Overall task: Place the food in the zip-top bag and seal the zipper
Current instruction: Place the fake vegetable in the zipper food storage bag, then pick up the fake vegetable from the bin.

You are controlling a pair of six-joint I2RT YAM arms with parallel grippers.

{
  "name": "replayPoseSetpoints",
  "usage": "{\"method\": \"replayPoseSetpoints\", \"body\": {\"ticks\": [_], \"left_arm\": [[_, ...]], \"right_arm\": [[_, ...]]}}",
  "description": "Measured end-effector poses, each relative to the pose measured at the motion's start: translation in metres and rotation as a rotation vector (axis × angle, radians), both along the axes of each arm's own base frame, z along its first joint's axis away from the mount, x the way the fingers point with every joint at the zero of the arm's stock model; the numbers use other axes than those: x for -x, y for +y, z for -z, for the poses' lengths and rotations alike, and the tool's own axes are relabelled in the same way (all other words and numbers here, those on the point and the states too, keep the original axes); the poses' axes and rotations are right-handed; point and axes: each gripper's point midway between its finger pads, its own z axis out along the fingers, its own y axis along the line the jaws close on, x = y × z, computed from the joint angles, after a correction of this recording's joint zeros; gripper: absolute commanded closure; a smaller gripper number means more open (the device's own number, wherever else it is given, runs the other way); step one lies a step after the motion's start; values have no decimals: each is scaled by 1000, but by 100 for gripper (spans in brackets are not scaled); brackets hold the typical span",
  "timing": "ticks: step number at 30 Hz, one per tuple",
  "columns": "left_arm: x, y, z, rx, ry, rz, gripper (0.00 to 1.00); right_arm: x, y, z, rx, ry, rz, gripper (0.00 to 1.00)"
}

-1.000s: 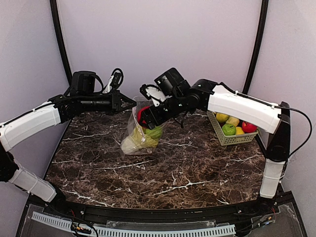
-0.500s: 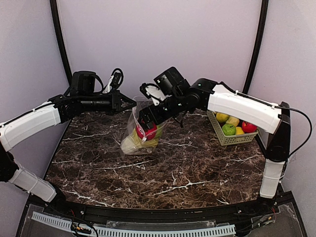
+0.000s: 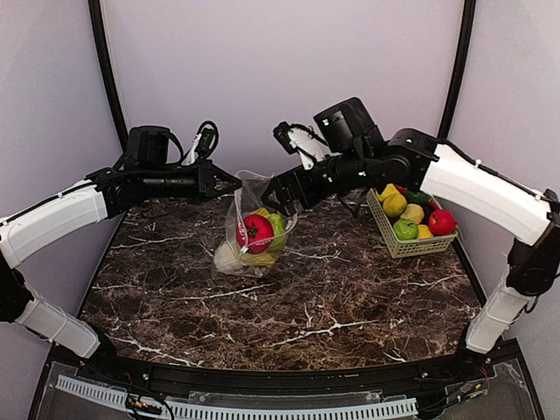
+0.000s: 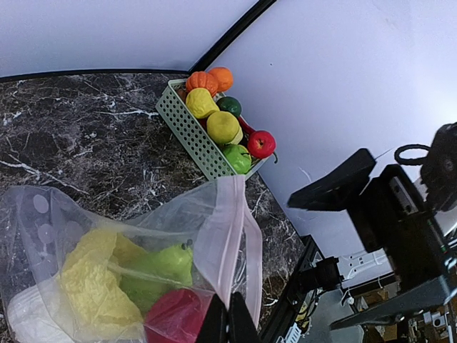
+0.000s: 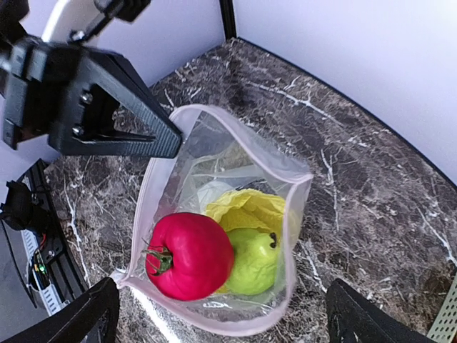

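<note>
Two robot arms meet over a dark marble table [image 3: 306, 297]. The left gripper [image 3: 229, 182] is clamped tight on the pink zipper [image 5: 264, 153], holding the zip-top bag [image 5: 207, 157] up by its mouth, which gapes open. Inside the bag lie a red tomato [image 5: 187, 254], a green pear [image 5: 253, 261] and a yellow cabbage [image 5: 246, 207]. The right gripper [image 3: 280, 194] hovers just above the bag's mouth, its fingers spread wide and holding nothing. On the right, well apart, a pale green mesh basket [image 3: 407, 245] holds more fruit, including a red apple [image 3: 442, 221].
</note>
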Motion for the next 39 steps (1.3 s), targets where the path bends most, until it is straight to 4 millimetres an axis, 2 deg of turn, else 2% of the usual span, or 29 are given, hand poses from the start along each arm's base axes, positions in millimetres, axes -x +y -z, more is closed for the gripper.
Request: {"method": "replayPoseSetpoints", "body": {"ticks": [4,7,9,14,17,23,33,36,39], "left_arm": [[-1,1,0,-2,-1,-6,99],[-2,1,0,-4,-2,-12,99],[-2,1,1,-5,-3,-14,99],[-3,2,1,-6,-4,-17,99],[-3,2,1,-7,-4,-20,99],[-3,2,1,-9,-7,-20,99],[-4,2,1,-14,-13,-21,99],[-4,3,1,-15,-15,-23,99],[-4,3,1,-16,-17,-22,99]], "right_arm": [[5,-36,-35,-51,-69,70,1],[-4,-70,-41,-61,-83,158,1],[-17,-94,-35,-45,-78,236,2],[-57,-161,6,52,-10,442,1],[-73,-196,26,100,31,538,1],[-105,-262,46,133,81,714,2],[-163,-341,94,159,186,902,2],[-187,-360,100,154,187,953,4],[-209,-368,101,143,178,978,4]]}}
